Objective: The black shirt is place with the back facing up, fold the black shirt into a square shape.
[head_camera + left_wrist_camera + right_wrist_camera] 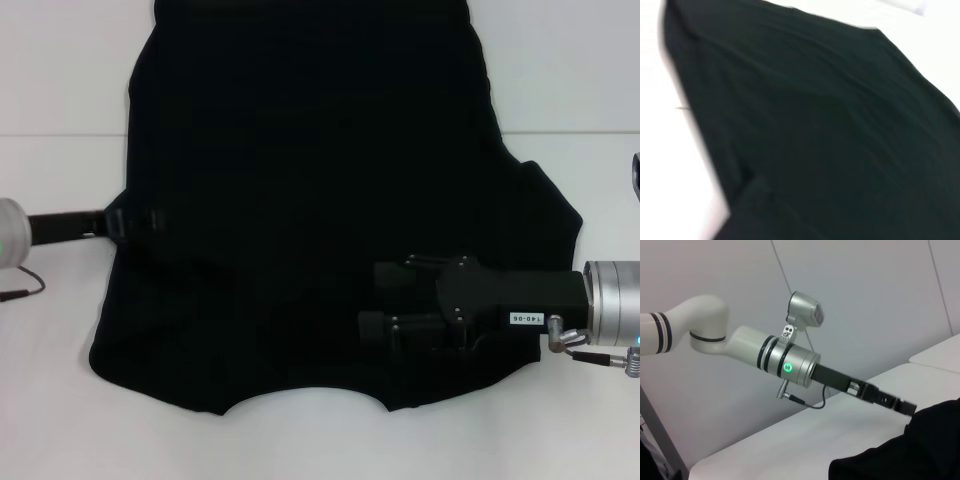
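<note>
Now the black shirt lies spread flat across the white table, its curved neckline at six o'clock toward the robot. At four o'clock the right gripper reaches in over the fabric near the collar, its two fingers standing apart. At nine o'clock the left gripper meets the shirt's edge; whether it grips cannot be told
</note>
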Controlling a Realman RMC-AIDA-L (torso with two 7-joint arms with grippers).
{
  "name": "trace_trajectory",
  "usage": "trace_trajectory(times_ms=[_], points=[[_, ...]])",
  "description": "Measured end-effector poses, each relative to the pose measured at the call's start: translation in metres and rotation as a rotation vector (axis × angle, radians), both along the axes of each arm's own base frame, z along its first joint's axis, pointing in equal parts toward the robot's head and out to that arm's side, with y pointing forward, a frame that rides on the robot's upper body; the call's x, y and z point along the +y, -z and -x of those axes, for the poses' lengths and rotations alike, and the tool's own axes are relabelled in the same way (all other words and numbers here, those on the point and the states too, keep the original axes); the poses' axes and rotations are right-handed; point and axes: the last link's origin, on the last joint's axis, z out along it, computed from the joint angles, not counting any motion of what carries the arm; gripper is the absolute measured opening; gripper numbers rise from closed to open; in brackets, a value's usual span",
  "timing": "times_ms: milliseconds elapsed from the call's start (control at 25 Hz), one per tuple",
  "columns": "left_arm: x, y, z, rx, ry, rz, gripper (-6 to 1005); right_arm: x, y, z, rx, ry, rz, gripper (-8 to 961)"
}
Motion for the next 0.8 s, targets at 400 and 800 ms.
trace_trajectory(times_ms=[400,800], points=[[0.013,0.003,0.02,-0.02,-0.193,-0.121,748,0.003,0.001,0.002,-0.001,0.022,0.006,880],[0.02,0.017,0.019,-0.029,-0.227,-0.121,952,0.007,0.0,0.005,0.01,0.024,-0.008,880]])
